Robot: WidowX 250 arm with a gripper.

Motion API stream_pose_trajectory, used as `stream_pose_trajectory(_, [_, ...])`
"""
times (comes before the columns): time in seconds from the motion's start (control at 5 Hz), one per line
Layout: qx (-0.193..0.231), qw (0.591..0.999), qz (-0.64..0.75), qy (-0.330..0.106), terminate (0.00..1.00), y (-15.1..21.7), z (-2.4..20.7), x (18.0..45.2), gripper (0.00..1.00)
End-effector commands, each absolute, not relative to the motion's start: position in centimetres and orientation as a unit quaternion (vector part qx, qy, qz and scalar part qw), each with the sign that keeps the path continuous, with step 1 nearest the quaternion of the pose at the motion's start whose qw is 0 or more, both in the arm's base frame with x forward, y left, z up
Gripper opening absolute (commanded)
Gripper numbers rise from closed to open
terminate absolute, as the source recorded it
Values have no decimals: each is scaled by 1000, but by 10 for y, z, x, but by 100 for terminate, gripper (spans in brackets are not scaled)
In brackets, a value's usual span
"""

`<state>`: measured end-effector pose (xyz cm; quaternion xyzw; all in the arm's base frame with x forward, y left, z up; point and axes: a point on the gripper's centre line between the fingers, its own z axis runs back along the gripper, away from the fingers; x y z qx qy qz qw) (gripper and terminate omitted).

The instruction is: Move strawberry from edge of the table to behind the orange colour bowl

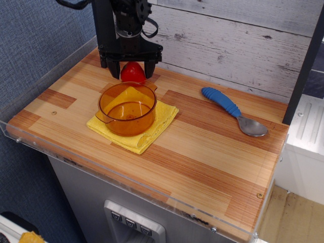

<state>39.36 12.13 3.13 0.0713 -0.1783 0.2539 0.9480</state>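
Behind bowl (127,108), pincer (132,69) straddling strawberry (132,73)

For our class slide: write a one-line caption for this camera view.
Gripper straddles the strawberry behind the orange bowl on a yellow cloth; blue spoon lies right.

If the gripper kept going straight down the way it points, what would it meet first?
Most likely the strawberry between the jaws of the gripper, then the table just behind the orange bowl; depth is unclear.
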Motion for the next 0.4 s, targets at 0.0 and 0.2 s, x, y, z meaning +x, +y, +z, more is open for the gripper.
stream_pose_trajectory(0.0, [75,940,259,-207,0,126,59,390,100])
stream_pose_trajectory(0.2, [78,938,260,-215,0,125,68,388,100])
